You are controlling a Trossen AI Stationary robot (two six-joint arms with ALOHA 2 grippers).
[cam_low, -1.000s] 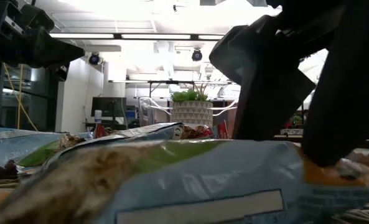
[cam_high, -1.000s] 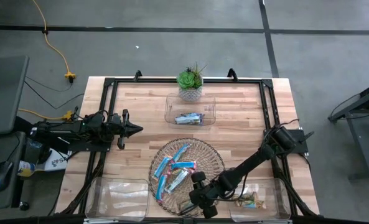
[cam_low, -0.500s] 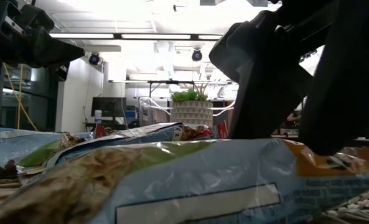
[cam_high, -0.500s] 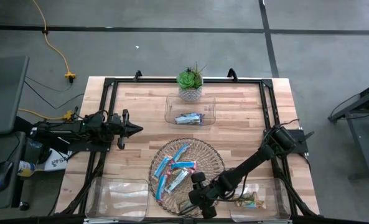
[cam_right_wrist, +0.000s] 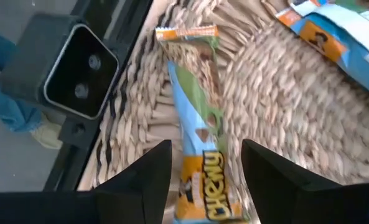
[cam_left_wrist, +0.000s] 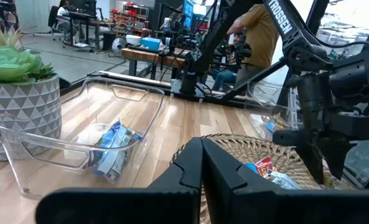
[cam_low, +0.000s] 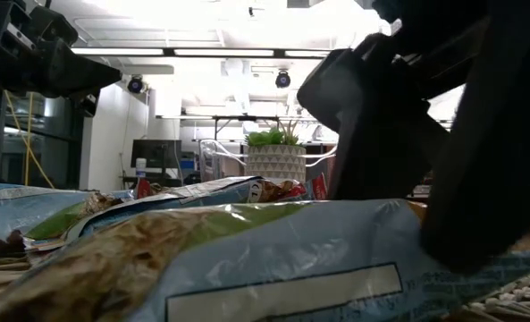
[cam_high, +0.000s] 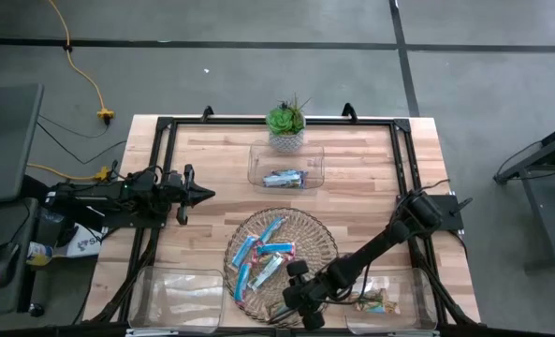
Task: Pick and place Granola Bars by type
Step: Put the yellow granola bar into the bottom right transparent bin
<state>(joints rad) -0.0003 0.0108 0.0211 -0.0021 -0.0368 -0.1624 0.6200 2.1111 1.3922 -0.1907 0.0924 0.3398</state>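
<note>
The right gripper hangs low over the near rim of the wicker tray, its fingers spread apart and straddling one tan-green granola bar that lies flat on the weave, not yet clamped. The bar looks light, with a thin, crinkly, probably slippery wrapper around a soft chewy core (hard squeezing could dent it). The best hold is likely across its narrow width near mid-length, fingers pressed down into the weave. Other blue-wrapped bars lie mid-tray, and more sit in the far clear bin and the right near bin. The left gripper waits at the surface's left side, fingers closed on nothing.
</note>
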